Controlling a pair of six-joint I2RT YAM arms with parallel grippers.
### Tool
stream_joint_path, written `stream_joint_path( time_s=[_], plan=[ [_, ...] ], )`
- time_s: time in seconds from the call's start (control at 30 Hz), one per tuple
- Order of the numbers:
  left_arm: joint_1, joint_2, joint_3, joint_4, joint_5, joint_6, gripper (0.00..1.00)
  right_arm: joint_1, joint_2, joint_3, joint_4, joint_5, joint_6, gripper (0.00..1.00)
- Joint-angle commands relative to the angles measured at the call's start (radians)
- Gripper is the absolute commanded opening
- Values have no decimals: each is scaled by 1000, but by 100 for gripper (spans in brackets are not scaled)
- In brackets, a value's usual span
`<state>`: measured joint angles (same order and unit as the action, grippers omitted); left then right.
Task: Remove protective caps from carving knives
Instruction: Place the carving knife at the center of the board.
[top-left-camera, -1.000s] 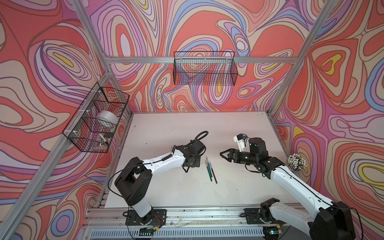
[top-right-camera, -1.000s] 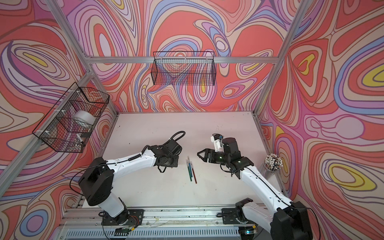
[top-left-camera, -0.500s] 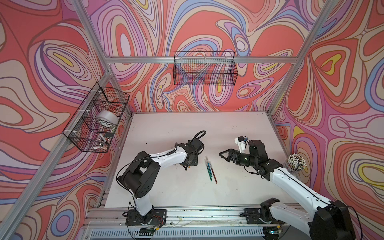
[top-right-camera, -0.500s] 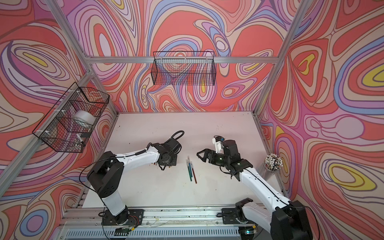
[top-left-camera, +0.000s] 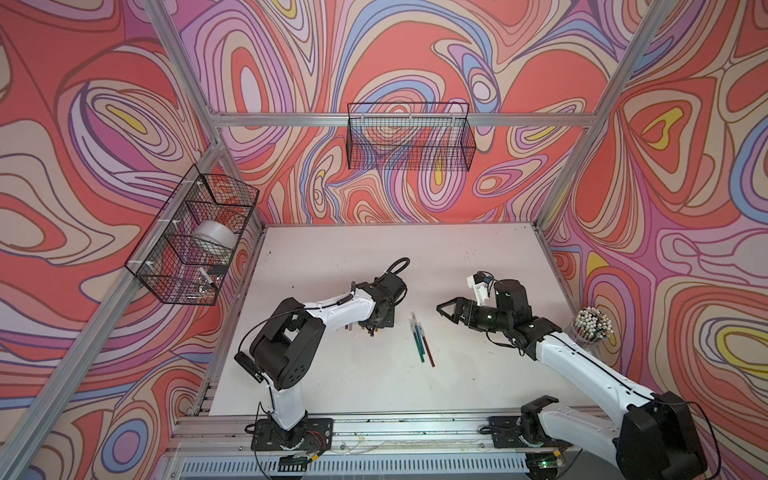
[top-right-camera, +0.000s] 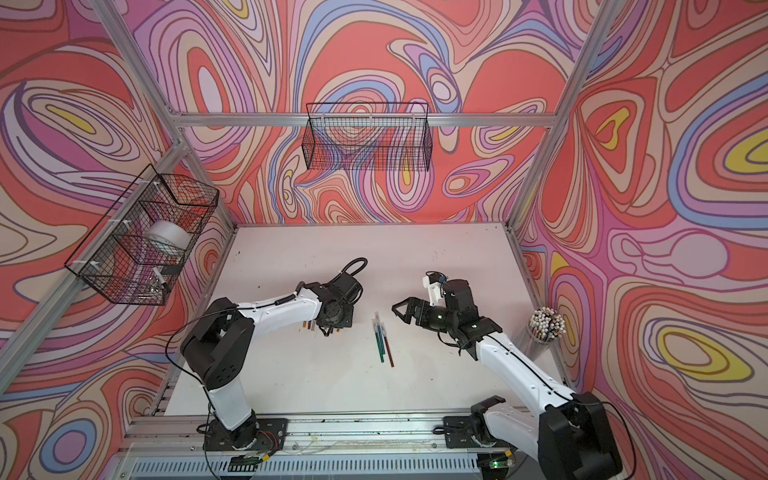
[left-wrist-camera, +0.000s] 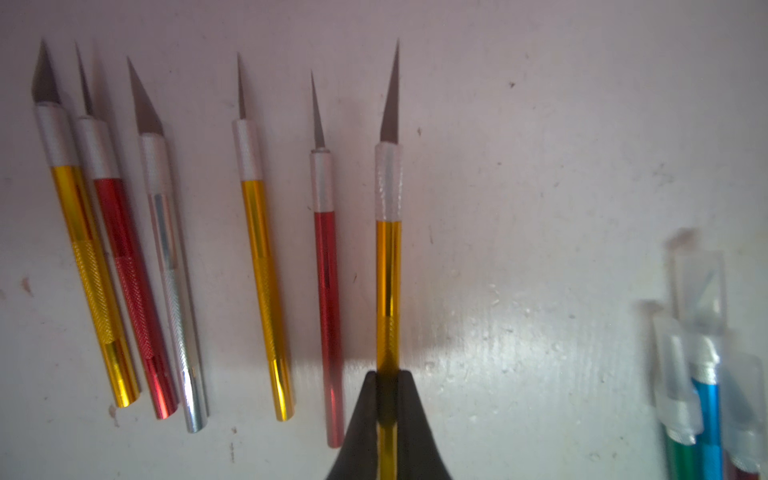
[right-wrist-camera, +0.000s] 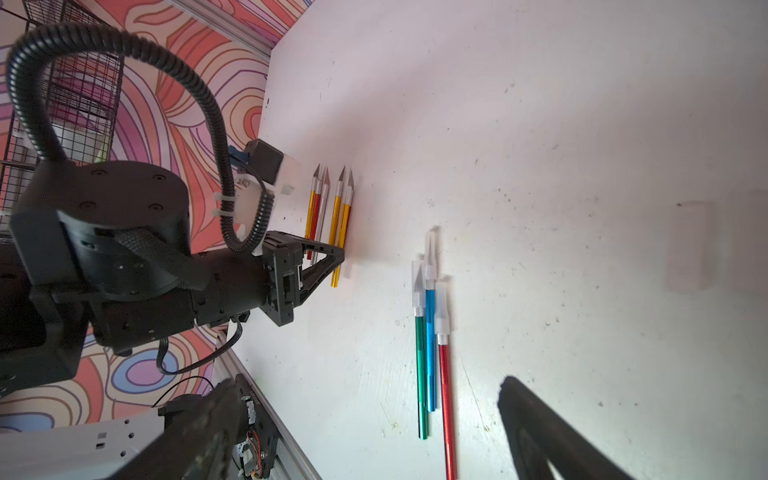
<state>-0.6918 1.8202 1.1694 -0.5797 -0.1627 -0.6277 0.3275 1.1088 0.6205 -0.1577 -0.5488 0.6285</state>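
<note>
In the left wrist view my left gripper (left-wrist-camera: 388, 374) is shut on the handle of a gold carving knife (left-wrist-camera: 388, 257) with a bare blade. It is held low over the table beside a row of several uncapped knives (left-wrist-camera: 257, 249) in gold, red and silver. Green, blue and red knives (top-left-camera: 420, 338) lie together in the middle of the table, each with its translucent protective cap (right-wrist-camera: 428, 266) on. My right gripper (top-left-camera: 446, 309) hovers open and holds nothing, just right of these capped knives (right-wrist-camera: 430, 353). In both top views my left gripper (top-right-camera: 332, 322) hides most of the row.
A clear cup of white-tipped sticks (top-left-camera: 590, 326) stands at the table's right edge. A wire basket (top-left-camera: 409, 137) hangs on the back wall. Another basket (top-left-camera: 193, 245) on the left wall holds a tape roll. The aluminium rail (top-left-camera: 374, 424) runs along the front.
The left arm's elbow has folded up and back while its gripper stays at the row with the gold knife. The right gripper has stayed nearly still while its jaws opened wider.
</note>
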Motion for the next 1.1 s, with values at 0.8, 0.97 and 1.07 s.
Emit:
stream_joint_path(
  time_s=[0.8,0.97,1.07],
  plan=[
    [16,53,17,-17,-33,10,0,-4,-86,-10,-7,57,-41,98],
    [18,57,16,-21,-34,10,0,-4,-77,-6,-9,53,-40,98],
    [18,57,18,-21,-32,11,3,-4,-74,-6,-8,51,-38,98]
  ],
)
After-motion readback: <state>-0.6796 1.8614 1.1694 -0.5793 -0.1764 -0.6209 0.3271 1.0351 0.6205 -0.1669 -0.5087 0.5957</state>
